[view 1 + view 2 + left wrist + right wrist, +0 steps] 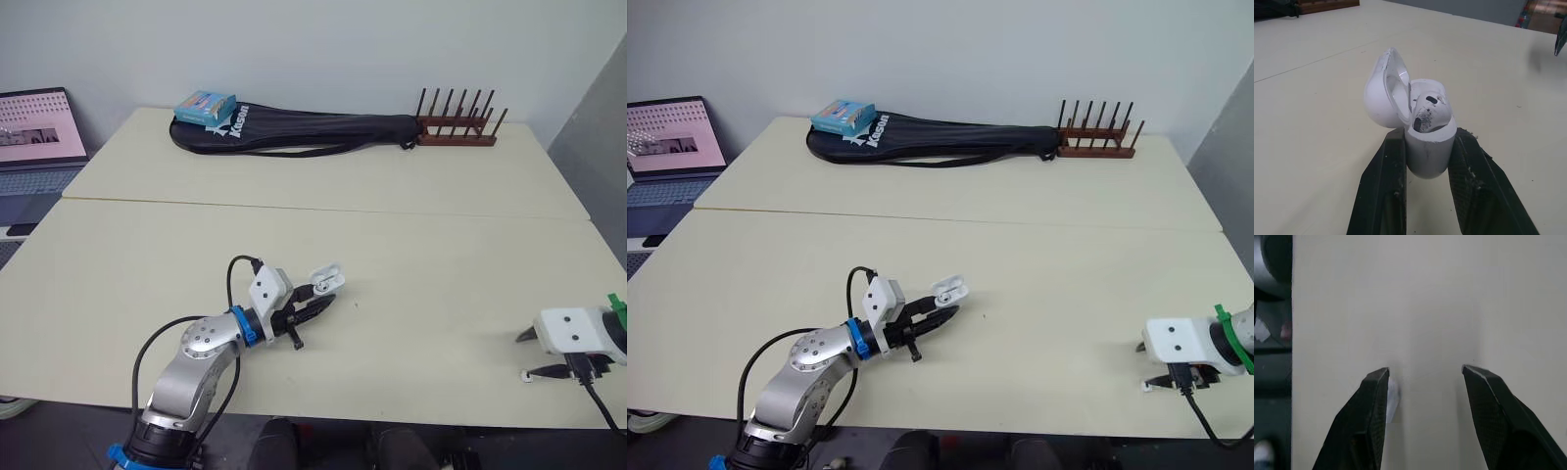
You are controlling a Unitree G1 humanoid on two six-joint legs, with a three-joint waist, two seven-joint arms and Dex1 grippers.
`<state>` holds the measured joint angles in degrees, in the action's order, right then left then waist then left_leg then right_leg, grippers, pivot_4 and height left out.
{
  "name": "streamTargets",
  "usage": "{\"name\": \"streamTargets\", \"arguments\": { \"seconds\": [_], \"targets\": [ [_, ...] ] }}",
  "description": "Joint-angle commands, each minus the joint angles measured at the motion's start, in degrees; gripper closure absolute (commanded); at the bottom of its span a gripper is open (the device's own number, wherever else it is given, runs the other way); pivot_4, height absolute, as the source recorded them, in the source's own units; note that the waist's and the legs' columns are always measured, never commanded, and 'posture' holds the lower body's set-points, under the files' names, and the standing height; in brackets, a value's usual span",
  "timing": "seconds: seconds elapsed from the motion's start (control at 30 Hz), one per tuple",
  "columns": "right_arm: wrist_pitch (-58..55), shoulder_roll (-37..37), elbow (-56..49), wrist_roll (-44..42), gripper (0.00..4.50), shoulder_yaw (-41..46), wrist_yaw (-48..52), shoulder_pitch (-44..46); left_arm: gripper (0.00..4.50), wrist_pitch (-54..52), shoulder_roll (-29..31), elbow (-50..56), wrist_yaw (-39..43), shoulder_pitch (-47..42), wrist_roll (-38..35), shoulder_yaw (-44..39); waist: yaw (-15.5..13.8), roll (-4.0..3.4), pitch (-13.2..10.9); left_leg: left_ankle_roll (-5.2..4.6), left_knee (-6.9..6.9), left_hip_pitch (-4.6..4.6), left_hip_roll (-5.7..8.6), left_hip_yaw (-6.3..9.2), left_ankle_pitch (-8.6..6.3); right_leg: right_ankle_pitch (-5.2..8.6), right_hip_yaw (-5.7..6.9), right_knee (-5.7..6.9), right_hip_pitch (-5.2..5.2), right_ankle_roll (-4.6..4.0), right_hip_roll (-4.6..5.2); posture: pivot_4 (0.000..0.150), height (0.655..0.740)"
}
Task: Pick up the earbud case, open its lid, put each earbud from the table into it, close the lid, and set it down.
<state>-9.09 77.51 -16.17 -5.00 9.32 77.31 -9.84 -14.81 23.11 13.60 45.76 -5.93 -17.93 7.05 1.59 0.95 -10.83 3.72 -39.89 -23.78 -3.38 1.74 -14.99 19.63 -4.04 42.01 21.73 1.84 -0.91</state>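
My left gripper [315,300] is shut on the white earbud case [1430,147], holding its base between both fingers just above the table, left of centre. The case's lid [1385,94] is flipped open, and one white earbud [1428,108] sits in the case. My right gripper [1426,371] is open, low over the table near the front right edge. A small white earbud [1393,399] lies on the table against the inside of one of its fingers; the same earbud [529,375] lies below the gripper [534,354] in the left eye view.
At the back of the table [411,245] lie a long black racket bag [304,130] with a blue box [205,106] on its left end, and a wooden peg rack [458,125]. A laptop [34,132] stands off the table's left side.
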Motion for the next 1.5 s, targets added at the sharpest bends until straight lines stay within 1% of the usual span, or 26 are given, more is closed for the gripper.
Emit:
{"name": "streamTargets", "arguments": {
  "seconds": [0.03,0.17,0.33,0.77,0.87,1.0,1.03,1.13,1.2,1.33,1.43,1.5],
  "targets": [
    [-9.7,1.72,-7.47,1.82,2.06,2.37,-0.78,-2.09,3.71,0.15,-0.37,2.1,-0.01,0.06,-1.09,0.2,0.07,0.0,0.0,0.0,0.0,0.0,0.0,-0.01,0.0,0.0,-0.01,0.0,0.0,0.0,0.0,0.15,0.6787],
    [-12.86,0.74,-10.01,4.57,2.06,0.67,-3.39,-3.86,3.71,0.04,-0.58,2.44,-0.22,0.52,-1.04,0.37,0.05,0.01,-0.01,0.0,0.0,-0.01,0.0,-0.02,0.0,0.01,-0.01,-0.02,0.01,0.01,0.0,0.15,0.6787],
    [-15.35,-0.59,-10.13,6.25,2.06,-2.78,-6.12,-2.41,3.71,-0.04,-0.55,2.71,-0.3,0.84,-1.1,0.33,0.08,0.02,-0.01,0.0,0.0,-0.01,0.02,-0.04,0.0,0.05,-0.03,-0.02,0.02,0.09,0.0,0.15,0.6787],
    [-18.24,-1.71,-9.98,5.82,2.06,-6.63,-6.56,-1.02,3.71,-0.13,-0.6,2.59,-0.48,0.68,-1.04,0.23,0.07,0.04,-0.02,-0.01,0.0,-0.02,0.02,-0.04,0.0,0.05,-0.03,-0.03,0.03,0.08,0.0,0.15,0.6787],
    [-18.41,-1.69,-9.98,5.91,2.65,-7.28,-6.48,-0.68,3.71,-0.08,-0.62,2.45,-0.47,0.56,-1.02,0.19,0.09,0.05,-0.02,0.0,0.0,-0.02,0.01,-0.04,0.0,0.05,-0.03,-0.03,0.03,0.08,0.0,0.15,0.6787],
    [-18.78,-1.8,-10.56,5.54,3.92,-7.45,-6.38,-0.21,3.71,-0.12,-0.53,2.51,-0.44,0.52,-1.03,0.12,0.1,0.08,-0.01,0.0,-0.01,-0.01,0.01,-0.04,0.0,0.05,-0.03,-0.03,0.02,0.09,0.0,0.15,0.6787],
    [-18.87,-1.8,-10.7,5.43,4.1,-7.38,-6.36,-0.16,3.71,-0.13,-0.52,2.53,-0.44,0.52,-1.03,0.11,0.1,0.08,-0.01,0.0,-0.01,-0.01,0.0,-0.04,0.0,0.05,-0.03,-0.03,0.02,0.09,0.0,0.15,0.6787],
    [-19.38,-1.9,-11.46,4.23,4.1,-6.51,-5.86,0.55,3.71,0.01,-0.53,2.28,-0.33,0.34,-1.01,0.1,0.1,0.08,-0.01,0.0,-0.01,-0.01,0.0,-0.04,0.0,0.05,-0.03,-0.03,0.02,0.08,-0.01,0.15,0.6787],
    [-19.15,-2.49,-12.1,2.52,4.1,-5.89,-5.49,2.54,3.71,0.02,-0.54,2.06,0.06,0.05,-1.2,0.21,0.15,0.08,-0.01,0.0,-0.01,-0.01,0.0,-0.04,0.0,0.05,-0.03,-0.03,0.02,0.08,-0.01,0.15,0.6787],
    [-20.95,-7.64,-14.06,-2.43,4.1,-6.99,-7.13,10.86,3.71,0.4,-0.88,1.26,0.97,-1.12,-1.46,0.61,0.31,0.08,-0.01,0.0,-0.01,-0.01,-0.01,-0.05,0.0,0.05,-0.04,-0.02,0.03,0.08,-0.02,0.15,0.6787],
    [-24.75,-17.35,-15.98,-7.88,4.1,-8.08,-12.03,19.95,3.71,1.15,-1.56,-0.49,1.7,-3.51,-1.55,0.48,0.22,0.14,-0.04,0.0,0.0,-0.02,0.0,0.0,0.0,0.04,0.0,-0.03,0.02,0.06,-0.03,0.15,0.6787],
    [-26.09,-24.49,-16.96,-11.53,4.1,-8.12,-15.57,24.24,3.71,1.7,-1.97,-1.95,2.12,-5.24,-1.53,0.32,0.22,0.14,-0.05,0.0,-0.01,-0.05,0.01,0.01,0.0,0.0,0.01,-0.03,0.04,0.01,-0.04,0.15,0.6787]
  ]
}}
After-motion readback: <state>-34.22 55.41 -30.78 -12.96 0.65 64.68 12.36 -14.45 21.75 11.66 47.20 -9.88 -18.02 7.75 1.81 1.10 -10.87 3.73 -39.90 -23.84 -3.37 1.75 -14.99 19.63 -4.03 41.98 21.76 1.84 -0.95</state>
